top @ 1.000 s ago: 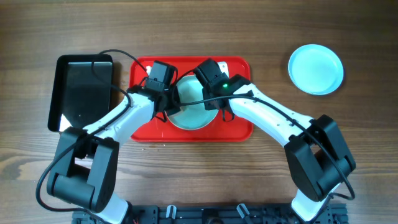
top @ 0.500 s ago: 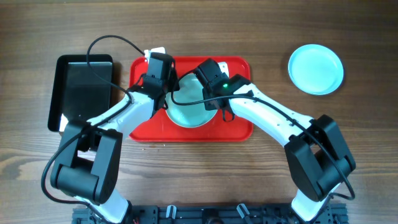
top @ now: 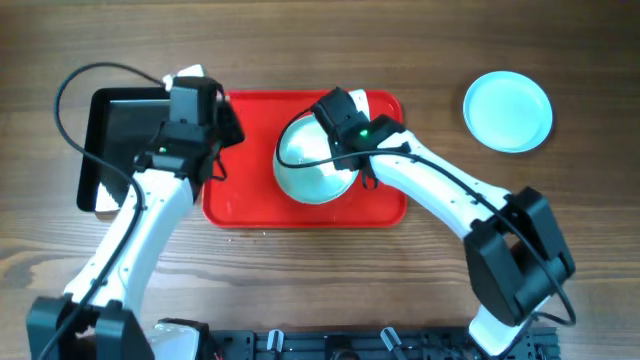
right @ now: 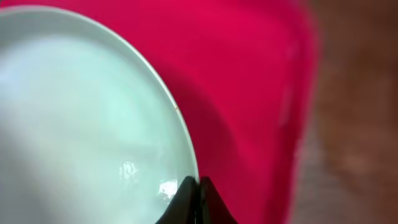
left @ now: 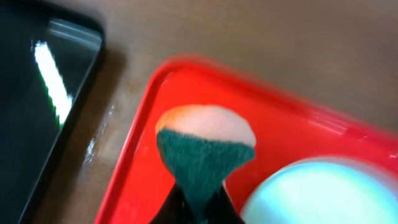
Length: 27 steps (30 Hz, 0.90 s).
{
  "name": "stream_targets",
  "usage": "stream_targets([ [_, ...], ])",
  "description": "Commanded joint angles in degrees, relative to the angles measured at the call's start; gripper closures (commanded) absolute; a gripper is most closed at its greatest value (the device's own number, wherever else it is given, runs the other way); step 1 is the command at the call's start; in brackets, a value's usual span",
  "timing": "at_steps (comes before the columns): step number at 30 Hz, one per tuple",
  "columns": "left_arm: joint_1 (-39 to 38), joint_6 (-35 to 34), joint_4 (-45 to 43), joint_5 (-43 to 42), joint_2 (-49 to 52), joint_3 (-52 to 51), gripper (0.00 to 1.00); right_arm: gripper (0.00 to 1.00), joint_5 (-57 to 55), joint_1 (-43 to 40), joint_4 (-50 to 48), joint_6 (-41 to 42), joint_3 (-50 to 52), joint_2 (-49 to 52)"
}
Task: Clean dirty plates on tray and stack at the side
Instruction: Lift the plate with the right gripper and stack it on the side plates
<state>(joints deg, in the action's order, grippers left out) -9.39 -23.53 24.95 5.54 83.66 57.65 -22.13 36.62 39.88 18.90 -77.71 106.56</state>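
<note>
Right pincer (right: 194,190) pinches the plate (top: 310,168) at its rim, apparently to lift it off the tray (top: 240,205); left pincer (left: 198,202) clamps sponge (left: 205,146), held clear left.

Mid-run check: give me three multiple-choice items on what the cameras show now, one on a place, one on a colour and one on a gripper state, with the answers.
1. Where does the loose plate lie?
A. on the red tray
B. on the table, to the right of the red tray
C. in the left gripper

2. What colour is the scrub side of the sponge in the left gripper?
A. green
B. yellow
C. blue

3. How does the right gripper stand?
A. open above the table
B. shut on the sponge
C. shut on the rim of the plate on the tray

Answers:
1. B: the overhead view shows it on bare wood beyond the tray's right end.
2. A: the left wrist view shows dark green under a pale orange top.
3. C: the right wrist view shows the fingertips pinching the rim.
</note>
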Motion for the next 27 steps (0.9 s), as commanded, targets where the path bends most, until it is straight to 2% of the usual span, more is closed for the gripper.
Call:
stream_targets([
  [1,0.9,-1.2,3.9,-7.5,4.2,-1.0,0.96,0.96,-17.9,-0.5,0.0,-13.6,-4.9,-7.2],
  [3,0.8,-1.2,3.9,-10.4,5.6,-1.5,0.96,0.96,-26.8,-0.4,-0.3,-19.6,-5.7,-8.7],
  [6,0.8,-1.2,3.1,-12.6,7.2,-1.5,0.96,0.96,-35.3,-0.4,-1.8,-32.0,-5.9,-9.7],
  [8,0.8,-1.2,2.6,-12.6,8.0,-1.5,0.96,0.96,-40.0,-0.4,-3.3,-36.9,-5.9,-9.7],
  [14,0.8,-1.2,2.5,-12.6,8.2,-1.5,0.95,0.96,-44.2,1.4,-10.4,-47.8,-5.9,-9.7],
  [17,0.8,-1.2,2.5,-12.6,8.2,-1.5,0.95,0.96,-44.2,3.3,-12.7,-50.4,-5.9,-9.7],
  [27,0.8,-1.2,2.5,-12.6,8.2,-1.5,0.94,0.96,-44.1,7.2,-13.3,-49.6,-5.9,-9.6],
])
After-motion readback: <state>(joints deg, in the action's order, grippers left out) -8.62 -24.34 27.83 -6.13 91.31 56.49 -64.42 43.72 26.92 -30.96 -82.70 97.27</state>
